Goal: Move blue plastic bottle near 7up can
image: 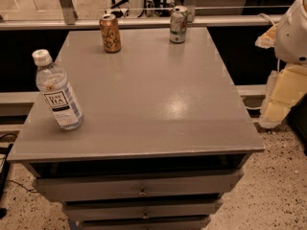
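Hanging beside the right edge of the bench (144, 123), our end effector (277, 104) is well apart from the things on it; we cannot tell how far open it is.
We see the blue plastic bottle (58, 92) standing near the front-left edge, well apart from the 7up can (178, 25) at the far edge, with an orange-gold can (110, 33) to that can's left.

One close camera looks down across the table (144, 95) from its front, jaws at the right edge of the frame.
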Robot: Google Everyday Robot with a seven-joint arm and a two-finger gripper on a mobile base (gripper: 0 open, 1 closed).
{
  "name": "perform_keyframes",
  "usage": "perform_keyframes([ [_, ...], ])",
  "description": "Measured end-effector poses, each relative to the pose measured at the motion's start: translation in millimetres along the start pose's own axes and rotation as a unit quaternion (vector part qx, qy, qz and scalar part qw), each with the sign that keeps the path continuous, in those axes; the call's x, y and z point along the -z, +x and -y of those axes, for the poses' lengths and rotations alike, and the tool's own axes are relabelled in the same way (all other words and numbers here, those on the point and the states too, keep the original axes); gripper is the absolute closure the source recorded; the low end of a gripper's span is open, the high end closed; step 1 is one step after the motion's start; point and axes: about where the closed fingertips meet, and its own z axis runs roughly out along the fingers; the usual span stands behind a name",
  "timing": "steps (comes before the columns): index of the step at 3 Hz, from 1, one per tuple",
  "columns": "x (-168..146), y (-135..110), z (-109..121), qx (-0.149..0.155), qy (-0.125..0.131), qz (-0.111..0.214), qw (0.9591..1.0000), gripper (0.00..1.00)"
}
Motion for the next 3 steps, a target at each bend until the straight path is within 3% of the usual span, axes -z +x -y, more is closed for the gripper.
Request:
perform_keyframes([
  [1,0.0,0.0,0.0,0.0,0.0,0.0,1.0,0.0],
  [2,-5.3,-16.7,-1.6,0.0,-0.008,0.03,0.9995,0.0],
  [3,-24.0,-61.1,-6.7,0.001,-0.031,0.1,0.9945,0.0],
])
